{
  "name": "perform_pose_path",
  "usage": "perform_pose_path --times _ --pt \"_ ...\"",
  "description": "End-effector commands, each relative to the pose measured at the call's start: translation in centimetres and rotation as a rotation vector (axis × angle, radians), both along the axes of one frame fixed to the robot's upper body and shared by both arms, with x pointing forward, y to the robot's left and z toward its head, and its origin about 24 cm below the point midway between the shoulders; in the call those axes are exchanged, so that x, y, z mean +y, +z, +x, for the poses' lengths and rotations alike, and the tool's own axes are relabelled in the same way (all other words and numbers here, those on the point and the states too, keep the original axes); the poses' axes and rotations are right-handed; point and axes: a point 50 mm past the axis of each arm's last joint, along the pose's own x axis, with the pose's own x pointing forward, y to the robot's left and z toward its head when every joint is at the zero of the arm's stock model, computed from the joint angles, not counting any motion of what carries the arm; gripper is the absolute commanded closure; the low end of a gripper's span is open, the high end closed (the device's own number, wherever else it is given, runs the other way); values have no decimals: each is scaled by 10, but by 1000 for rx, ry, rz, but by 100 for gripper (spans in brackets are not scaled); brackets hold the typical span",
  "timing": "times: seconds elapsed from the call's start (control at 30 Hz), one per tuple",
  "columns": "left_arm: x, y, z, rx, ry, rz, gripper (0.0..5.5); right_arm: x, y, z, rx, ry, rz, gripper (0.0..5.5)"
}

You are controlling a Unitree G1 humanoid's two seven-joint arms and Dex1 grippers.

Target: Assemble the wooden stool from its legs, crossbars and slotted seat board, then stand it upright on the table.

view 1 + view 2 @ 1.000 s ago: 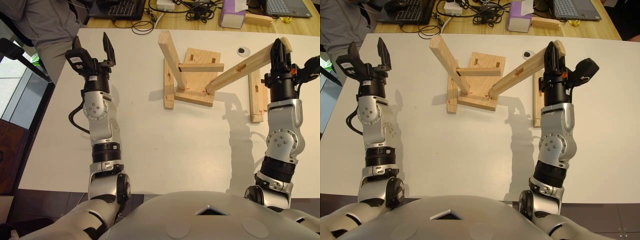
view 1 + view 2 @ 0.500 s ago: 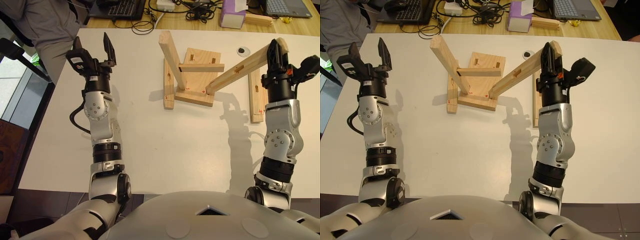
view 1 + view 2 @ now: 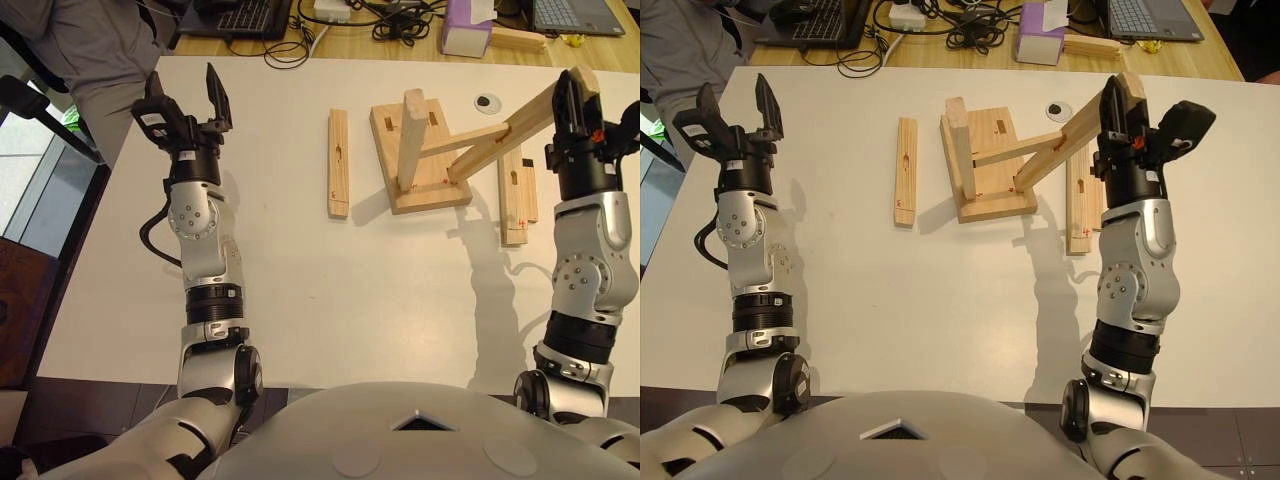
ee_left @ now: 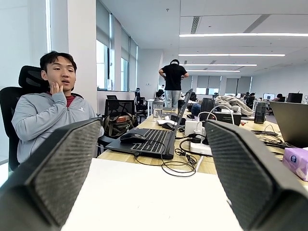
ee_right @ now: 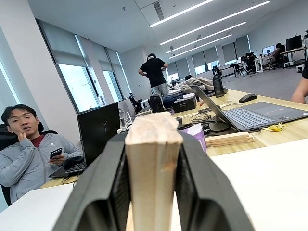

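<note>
We logged the right gripper (image 3: pixel 1120 95), clamping a leg (image 3: pixel 1065 140), dragging the seat board (image 3: pixel 990 195) rightward, seemingly off the loose leg (image 3: pixel 905 172); left gripper (image 3: pixel 733 95) stayed agape.

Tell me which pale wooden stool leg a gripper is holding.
The slanted pale wooden leg, clamped near its top in the right gripper. The other legs lie flat on the white table or stand upright on the seat board.
</note>
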Motion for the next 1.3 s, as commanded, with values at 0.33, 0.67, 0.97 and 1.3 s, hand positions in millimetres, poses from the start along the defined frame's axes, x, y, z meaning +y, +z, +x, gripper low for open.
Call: perform_pose_path --times 0.33,0.67,0.97,1.3 --pt "-4 -1 0 -5 9 -21 152 -19 -3 16 156 -26 -155 447" --pt "-5 -2 -1 -6 12 -25 152 -15 -72 -9 369 -17 -158 447" --pt "-6 -2 0 -3 5 -23 152 -22 -61 4 409 -9 -116 447" --pt "-16 4 1 -21 -39 -14 152 -37 -61 11 447 1 -68 447"
